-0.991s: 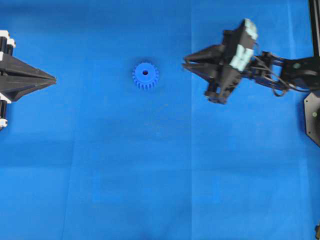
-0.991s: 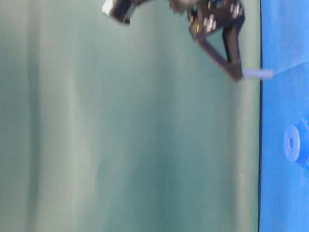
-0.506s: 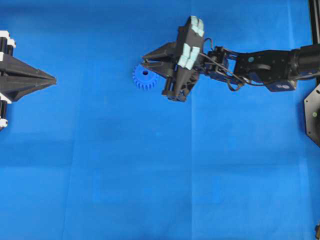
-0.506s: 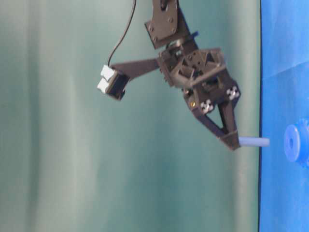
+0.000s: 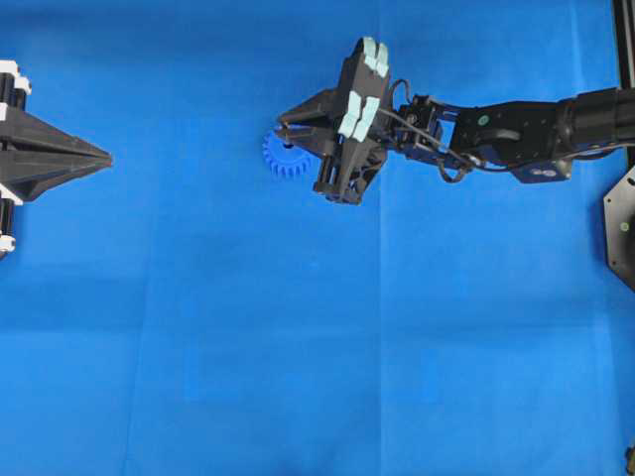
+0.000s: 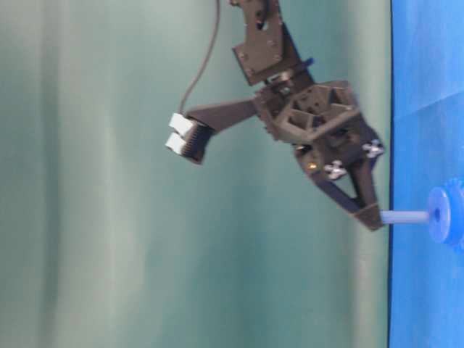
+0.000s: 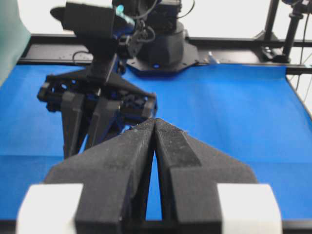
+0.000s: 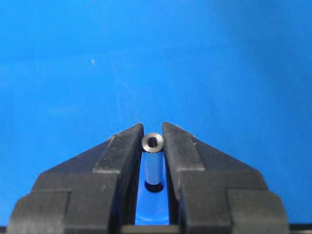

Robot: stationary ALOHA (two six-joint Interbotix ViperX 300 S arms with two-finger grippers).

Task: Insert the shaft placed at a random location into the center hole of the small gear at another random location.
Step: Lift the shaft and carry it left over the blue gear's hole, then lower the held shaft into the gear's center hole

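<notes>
The small gear (image 5: 276,159), a blue toothed wheel, lies on the blue mat with my right gripper (image 5: 284,127) directly over it. That gripper (image 8: 152,130) is shut on the shaft (image 8: 154,165), a pale blue pin held upright by its upper end. In the table-level view the shaft (image 6: 404,216) reaches from the fingertips to the gear's hub (image 6: 439,215). The pin's lower end sits in the dark center hole (image 8: 155,187). My left gripper (image 5: 105,157) rests far to the left, shut and holding nothing; its tips (image 7: 155,122) point at the right gripper's black frame (image 7: 92,112).
Blue mat (image 5: 317,347) covers the whole table. The right arm (image 5: 516,129) stretches in from the right edge. A black mount plate (image 5: 620,233) sits at the far right. A black frame rail (image 7: 234,44) runs along the back.
My right gripper carried the shaft leftward over the gear, then lowered it until the pin's end met the hub's hole. The left gripper has not moved.
</notes>
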